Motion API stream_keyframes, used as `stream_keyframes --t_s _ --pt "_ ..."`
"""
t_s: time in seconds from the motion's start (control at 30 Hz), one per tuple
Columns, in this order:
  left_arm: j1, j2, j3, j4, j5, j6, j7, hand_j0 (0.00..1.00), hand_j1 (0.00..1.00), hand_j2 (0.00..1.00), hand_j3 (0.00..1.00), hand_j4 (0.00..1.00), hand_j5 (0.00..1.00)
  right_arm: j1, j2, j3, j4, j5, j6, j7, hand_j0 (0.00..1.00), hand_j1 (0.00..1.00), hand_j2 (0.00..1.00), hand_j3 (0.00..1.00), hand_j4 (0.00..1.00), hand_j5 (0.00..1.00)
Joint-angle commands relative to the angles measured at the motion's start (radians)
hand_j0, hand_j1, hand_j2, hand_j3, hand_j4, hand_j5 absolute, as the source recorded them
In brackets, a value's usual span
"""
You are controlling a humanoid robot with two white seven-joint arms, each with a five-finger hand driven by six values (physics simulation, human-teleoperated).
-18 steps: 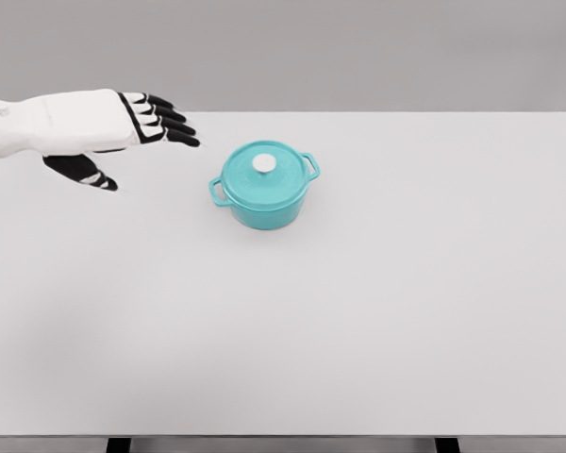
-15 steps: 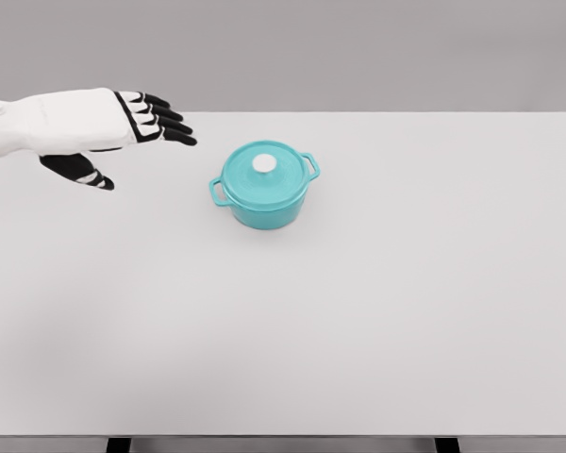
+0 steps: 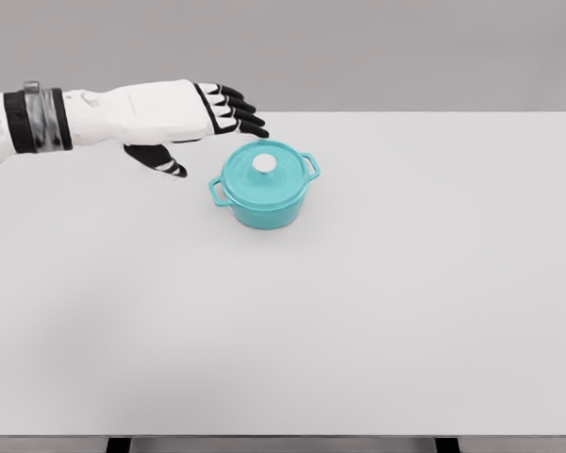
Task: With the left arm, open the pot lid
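Squarely on the white counter point(image 3: 377, 321) sits the pot point(image 3: 264, 189), a small round casserole in a flat teal, set a little left of the counter's middle and toward its far edge. Its body is short and straight-walled, with two looped handles in the same teal, one jutting toward the pot's near left, the other toward its far right. The lid point(image 3: 262, 175) is seated on the rim, closed, slightly domed, the same colour as the body. At the lid's centre stands a small round white knob point(image 3: 264, 165).

Up and to the left of the pot hangs the left hand point(image 3: 174, 118), white-backed with black fingers point(image 3: 238, 111). The fingers are stretched out and slightly spread, holding nothing; their tips reach just beyond the pot's far left rim, above it and not touching the lid. The thumb points down toward the counter, left of the pot's near handle.
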State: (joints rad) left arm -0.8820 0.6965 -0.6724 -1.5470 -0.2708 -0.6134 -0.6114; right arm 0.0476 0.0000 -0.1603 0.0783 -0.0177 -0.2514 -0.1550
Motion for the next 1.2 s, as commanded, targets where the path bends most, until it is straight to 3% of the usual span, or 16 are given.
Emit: stream_keyframes --t_s 0.0,0.07,0.2,0.37,0.5,0.6,1.17 --pt "0.000 -0.043 -0.001 0.018 -0.059 0.003 0.000 1.00 1.00 1.00 1.00 1.00 1.00 0.000 0.000 -0.001 0.000 -0.001 0.000 0.000 1.00 1.00 1.00 1.00 1.00 1.00" --pt "0.002 -0.112 -0.001 0.071 -0.146 0.003 0.000 1.00 1.00 1.00 1.00 1.00 1.00 0.000 0.000 -0.001 0.000 -0.001 0.000 0.000 1.00 1.00 1.00 1.00 1.00 1.00" --pt "-0.008 -0.189 -0.003 0.100 -0.217 0.003 0.000 1.00 1.00 1.00 1.00 1.00 1.00 0.000 0.000 -0.001 0.000 -0.001 0.000 0.000 1.00 1.00 1.00 1.00 1.00 1.00" --pt "-0.023 -0.196 -0.035 0.146 -0.223 0.003 0.000 1.00 1.00 1.00 1.00 1.00 1.00 0.000 0.000 -0.001 0.000 -0.001 0.000 0.000 1.00 1.00 1.00 1.00 1.00 1.00" --pt "-0.021 -0.207 -0.038 0.156 -0.254 0.003 0.000 1.00 1.00 1.00 1.00 1.00 1.00 0.000 0.000 0.001 0.000 -0.001 0.000 0.000 1.00 1.00 1.00 1.00 1.00 1.00" --pt "-0.021 -0.235 -0.038 0.208 -0.294 0.003 0.000 1.00 1.00 1.00 1.00 1.00 1.00 0.000 0.000 -0.001 0.000 -0.001 0.000 0.000 1.00 1.00 1.00 1.00 1.00 1.00" --pt "-0.031 -0.241 -0.036 0.209 -0.306 0.003 0.000 1.00 1.00 1.00 1.00 1.00 1.00 0.000 0.000 -0.001 0.000 -0.001 0.000 0.000 1.00 1.00 1.00 1.00 1.00 1.00"
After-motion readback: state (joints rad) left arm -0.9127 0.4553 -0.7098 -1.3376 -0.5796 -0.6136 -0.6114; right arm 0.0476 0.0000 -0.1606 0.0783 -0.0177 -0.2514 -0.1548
